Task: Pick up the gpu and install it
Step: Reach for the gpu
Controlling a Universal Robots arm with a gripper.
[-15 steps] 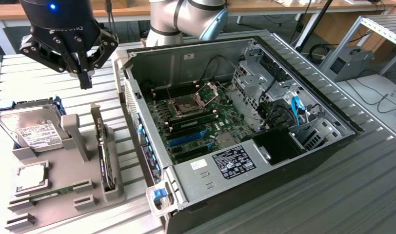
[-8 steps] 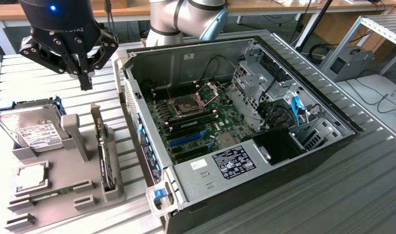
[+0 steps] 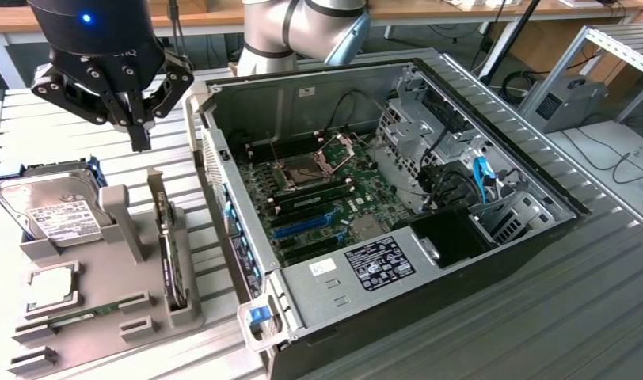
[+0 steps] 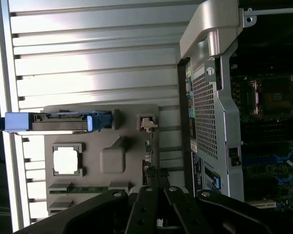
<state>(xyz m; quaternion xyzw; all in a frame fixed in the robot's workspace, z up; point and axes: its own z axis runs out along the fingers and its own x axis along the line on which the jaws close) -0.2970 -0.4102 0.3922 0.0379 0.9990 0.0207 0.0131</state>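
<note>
The gpu (image 3: pixel 169 247) stands on its edge in a slot of the grey holder (image 3: pixel 110 317), at the exterior view's left. It is a thin dark card. From the wrist it appears edge-on (image 4: pixel 147 157), with its metal bracket at the far end. My gripper (image 3: pixel 140 141) hangs well above the holder's far end, shut with nothing between its fingers and clear of the card. In the wrist view the gripper (image 4: pixel 157 196) sits right over the line of the card.
The open computer case (image 3: pixel 511 237) lies beside the holder, its motherboard (image 3: pixel 321 198) exposed. On the holder also rest a silver hard drive (image 3: pixel 49 212) in a blue caddy, a processor chip (image 3: pixel 49 286) and a memory stick (image 3: pixel 84 313). The table is slatted metal (image 3: pixel 575 317).
</note>
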